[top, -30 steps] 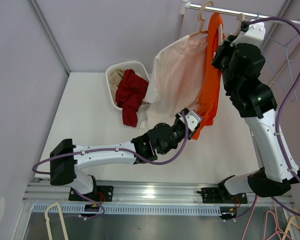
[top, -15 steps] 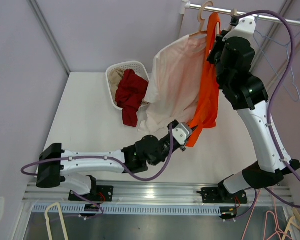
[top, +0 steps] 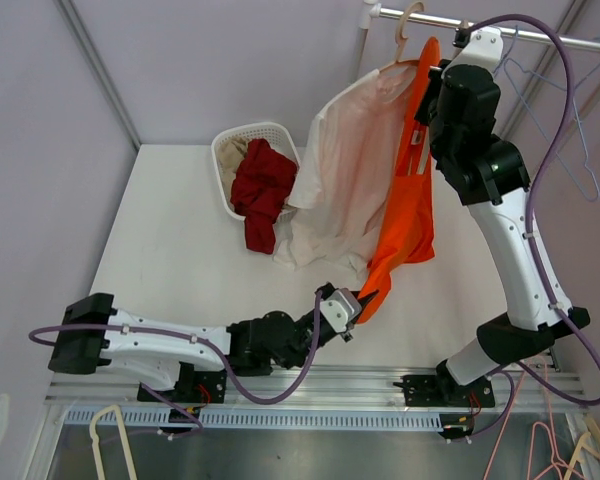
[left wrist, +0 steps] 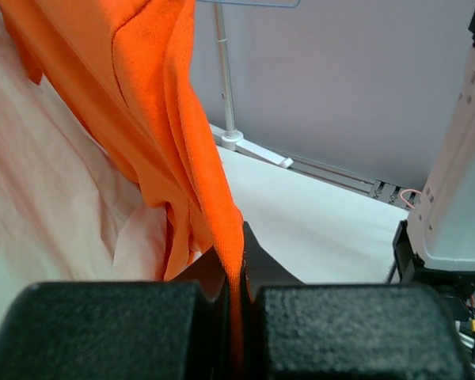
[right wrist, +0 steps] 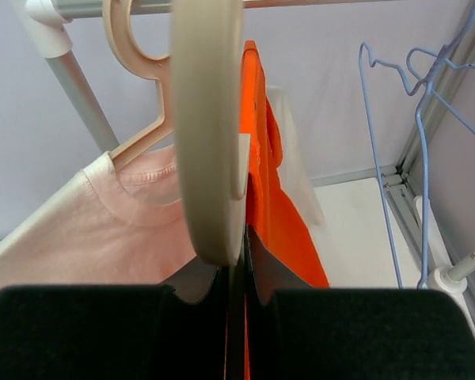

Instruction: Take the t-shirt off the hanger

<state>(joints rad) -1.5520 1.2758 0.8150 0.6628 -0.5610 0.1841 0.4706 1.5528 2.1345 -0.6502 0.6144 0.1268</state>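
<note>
An orange t-shirt hangs from a cream hanger up by the rail. My right gripper is shut on that hanger's lower edge, just under the rail. The shirt is stretched down and forward to my left gripper, well above the table's near side. In the left wrist view the left gripper is shut on the orange t-shirt's hem, a thin fold pinched between the pads. The hanger's hook is mostly hidden behind my right arm in the top view.
A pale pink shirt hangs on a cream hanger left of the orange one. A white basket with a dark red garment stands on the table's far side. Blue wire hangers hang at the right.
My left gripper closed on the orange hem and drew back toward the near edge, pulling the shirt down and taut. The right arm shifted slightly left along the rail.
</note>
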